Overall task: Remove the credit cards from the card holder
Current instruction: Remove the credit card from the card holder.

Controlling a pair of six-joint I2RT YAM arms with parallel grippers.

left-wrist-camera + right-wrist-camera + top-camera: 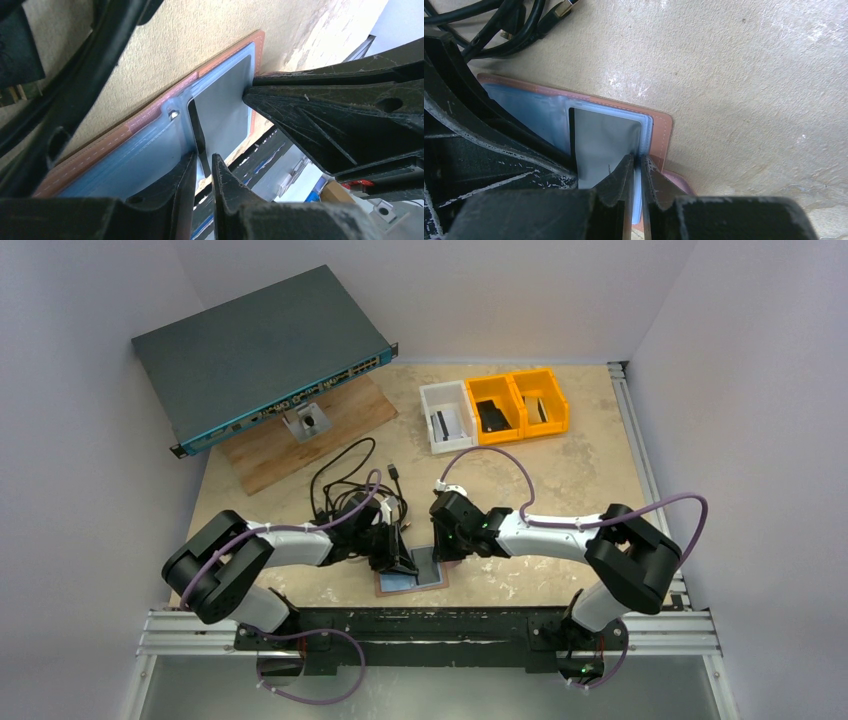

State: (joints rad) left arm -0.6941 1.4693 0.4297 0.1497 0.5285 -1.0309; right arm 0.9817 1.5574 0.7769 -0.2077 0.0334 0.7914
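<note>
Upper left of the overhead view, one flat dark network switch [262, 352] sits tilted, its near edge over one wooden board [305, 435]. Below it lies one tangle of black cables [350, 488]. At lower centre the card holder [412, 571] lies opened flat on the speckled beige table [570, 470], both arms bent over it. In the upper right stand three small bins in a row: one white bin [447, 416] and two orange bins [520, 404], each with something inside.

The left gripper [203, 167] has its jaws nearly together at the holder's near edge, on the dark strip between the clear pockets; I cannot tell whether anything is pinched. Its wrist view shows the shiny rivet [173, 114] on the plastic and the stitched reddish-brown leather rim.

The right gripper [638, 167] is closed tight on the edge of the clear pocket. One dark grey credit card [604, 145] sits inside that glossy sleeve; its wrist view also shows the rounded pink-brown corner. I see only this one card in the holder.
</note>
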